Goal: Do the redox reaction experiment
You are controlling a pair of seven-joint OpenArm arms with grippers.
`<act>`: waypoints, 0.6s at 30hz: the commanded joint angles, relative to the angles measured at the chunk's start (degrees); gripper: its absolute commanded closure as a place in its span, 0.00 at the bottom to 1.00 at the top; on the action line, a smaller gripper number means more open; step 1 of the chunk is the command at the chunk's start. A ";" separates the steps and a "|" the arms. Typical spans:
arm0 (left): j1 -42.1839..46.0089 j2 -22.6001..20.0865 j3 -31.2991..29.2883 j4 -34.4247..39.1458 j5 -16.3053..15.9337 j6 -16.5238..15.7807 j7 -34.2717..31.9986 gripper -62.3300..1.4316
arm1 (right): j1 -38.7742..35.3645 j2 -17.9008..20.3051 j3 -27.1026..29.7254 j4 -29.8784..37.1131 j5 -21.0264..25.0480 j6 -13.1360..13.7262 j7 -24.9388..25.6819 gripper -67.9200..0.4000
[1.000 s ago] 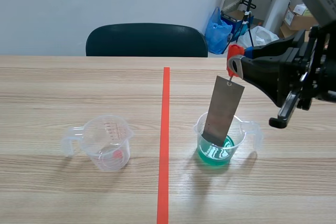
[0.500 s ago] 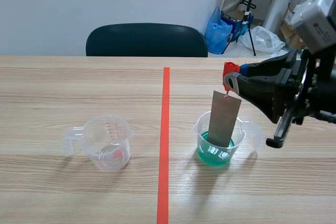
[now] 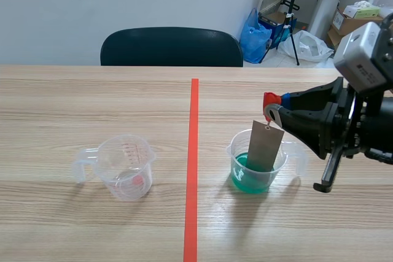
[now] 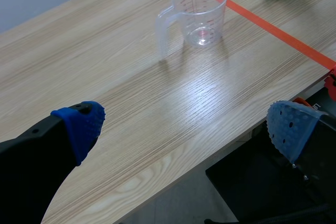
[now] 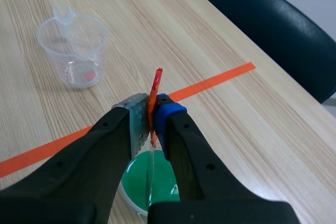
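- Two cups on the table: one green cup (image 3: 258, 165) to the right of the tape line (image 3: 194, 151), one empty cup (image 3: 124, 165) to its left, well apart.
- One plate (image 3: 266, 146), hung from a red tab (image 3: 270, 99), with its lower end inside the green cup and in the liquid.
- One right gripper (image 3: 274, 110), clamped narrow on the tab above the green cup.
- One left gripper (image 4: 186, 124), fingers spread wide and holding nothing, with the empty cup ahead of it.
- One step in hand, as I judged it: dipping the plate. I would lower it slowly and straight down, keep it off the cup wall so the light cup stays put, and stop before the tab meets the liquid.
- One long axis: the plate stood near upright, its top leaning slightly toward the right arm and its lower end pointing down into the liquid.
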 commanded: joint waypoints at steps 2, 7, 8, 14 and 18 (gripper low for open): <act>0.07 0.13 -0.37 0.42 -0.39 -0.09 -1.05 0.00 | 1.01 0.31 0.37 -0.24 0.24 0.00 1.92 0.99; 0.07 0.13 -0.37 0.42 -0.42 -0.09 -1.03 0.00 | 1.05 0.28 0.37 -1.90 -0.13 0.00 3.61 0.99; 0.07 0.13 -0.37 0.42 -0.42 -0.09 -1.05 0.00 | 1.16 0.26 0.37 -2.25 -0.31 0.04 4.04 0.99; 0.07 0.13 -0.37 0.42 -0.42 -0.09 -1.05 0.00 | 1.29 -1.53 0.37 -3.34 -4.13 0.44 5.40 0.99; 0.07 0.15 -0.37 0.42 -0.39 -0.11 -1.05 0.00 | 1.31 -1.60 0.07 -3.69 -4.20 0.46 5.40 0.99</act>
